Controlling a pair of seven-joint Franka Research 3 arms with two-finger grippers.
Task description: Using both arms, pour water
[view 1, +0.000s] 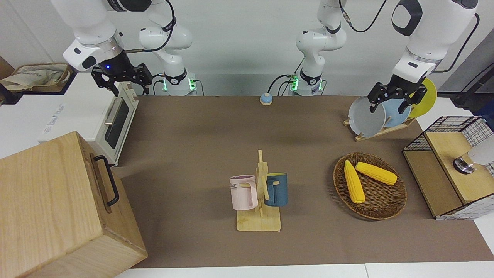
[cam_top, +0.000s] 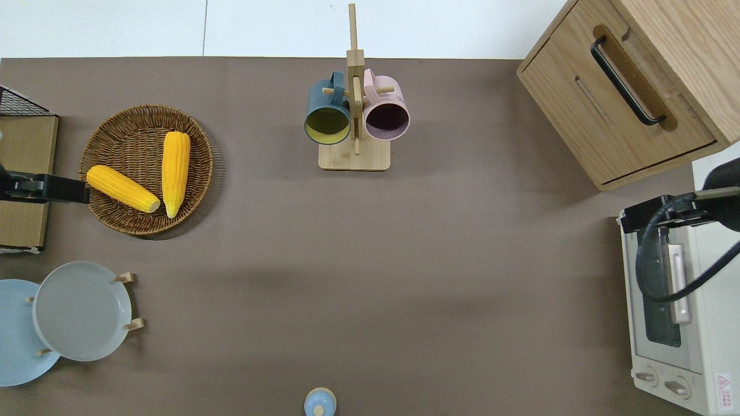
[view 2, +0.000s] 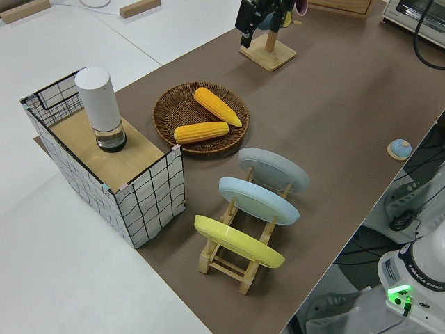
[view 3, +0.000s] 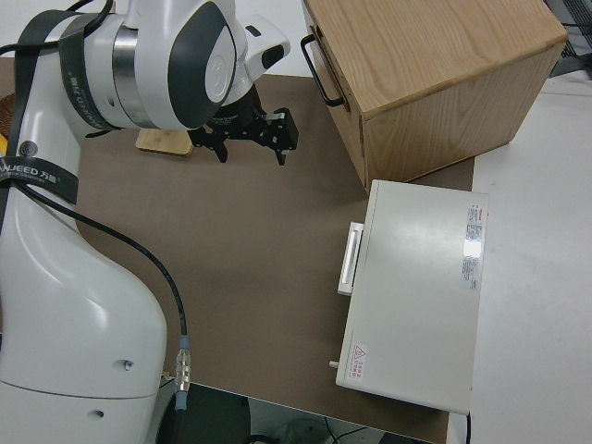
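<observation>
Both arms are raised with nothing in their grippers. My left gripper point(view 1: 389, 104) point(view 2: 259, 31) is open and, in the overhead view point(cam_top: 52, 189), sits over the gap between the wire shelf and the basket. My right gripper point(view 1: 130, 88) point(view 3: 252, 153) point(cam_top: 642, 216) is open over the toaster oven's door. A pink mug point(view 1: 244, 192) point(cam_top: 386, 112) and a dark blue mug point(view 1: 276, 189) point(cam_top: 327, 112) hang on a wooden rack point(view 1: 260, 222) mid-table. A white cylinder point(view 2: 101, 104) point(view 1: 476, 156) stands on the wire shelf. Water is out of view.
A wicker basket point(cam_top: 110, 167) holds two corn cobs. A plate rack point(view 2: 236, 261) carries three plates at the left arm's end. A wire shelf point(view 2: 149, 198), a toaster oven point(cam_top: 682, 341), a wooden cabinet point(cam_top: 624, 92) and a small blue bell point(view 1: 266, 99) also stand on the table.
</observation>
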